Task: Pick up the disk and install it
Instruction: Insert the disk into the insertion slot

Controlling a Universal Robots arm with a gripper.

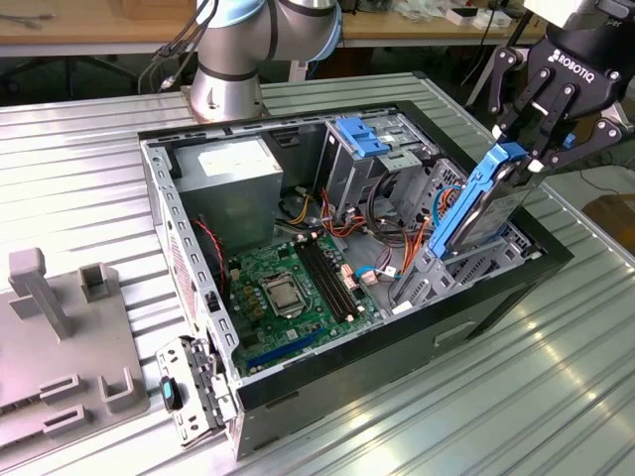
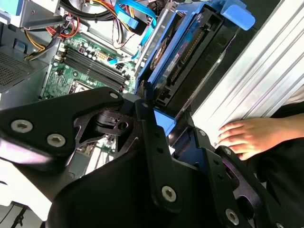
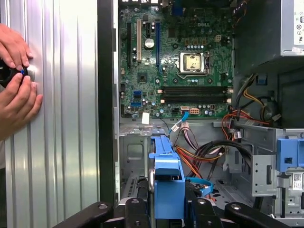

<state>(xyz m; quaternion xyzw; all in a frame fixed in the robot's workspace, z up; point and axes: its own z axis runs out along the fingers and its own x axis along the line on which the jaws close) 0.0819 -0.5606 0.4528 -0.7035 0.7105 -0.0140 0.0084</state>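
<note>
Hand [image 1: 526,154] clenched on the tilted disk [image 1: 484,206].
First wrist view added a person's fingers [image 3: 26,97], apparently touching the tabletop [image 3: 61,142].

White lettering is showing on the gripper [image 1: 526,154] body; a printed label is lying on the power supply [image 1: 233,174], at eleven o'clock from the motherboard [image 1: 288,288].

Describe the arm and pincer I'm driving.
Arm: silver-grey tubular joints with pale blue caps, black cables running beside it. Pincer: matte black, jointed linkages, silver screws, white lettering on its body.
</note>
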